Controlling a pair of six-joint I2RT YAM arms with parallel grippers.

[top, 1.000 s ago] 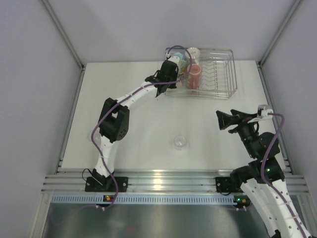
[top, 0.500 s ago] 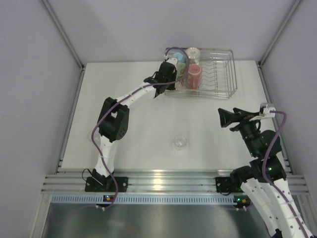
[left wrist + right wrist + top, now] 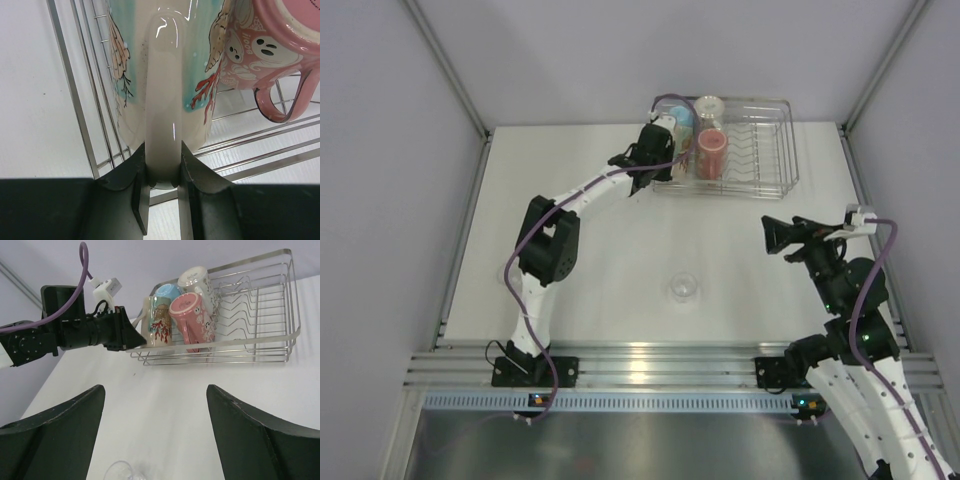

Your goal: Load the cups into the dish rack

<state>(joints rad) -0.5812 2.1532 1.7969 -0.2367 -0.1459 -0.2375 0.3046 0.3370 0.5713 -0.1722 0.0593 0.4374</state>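
At the slot-free end of the dish rack (image 3: 790,150), the cream floral mug (image 3: 162,75) stood inside the wires, my left gripper (image 3: 162,172) clamped on its handle. Beside it sat a pink mug (image 3: 192,322), with a light blue cup (image 3: 167,291) and a pale cup (image 3: 195,279) behind. My right gripper (image 3: 155,430) hung with jaws apart. One small clear glass (image 3: 683,288) stood on the table (image 3: 620,230), well apart from the rack.

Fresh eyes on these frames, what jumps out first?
The left tool is clamped on the handle of a cream mug at the left end of the dish rack, with a pink mug right beside it. One clear glass sits alone in the middle of the table, and the right tool hangs open off to the right.
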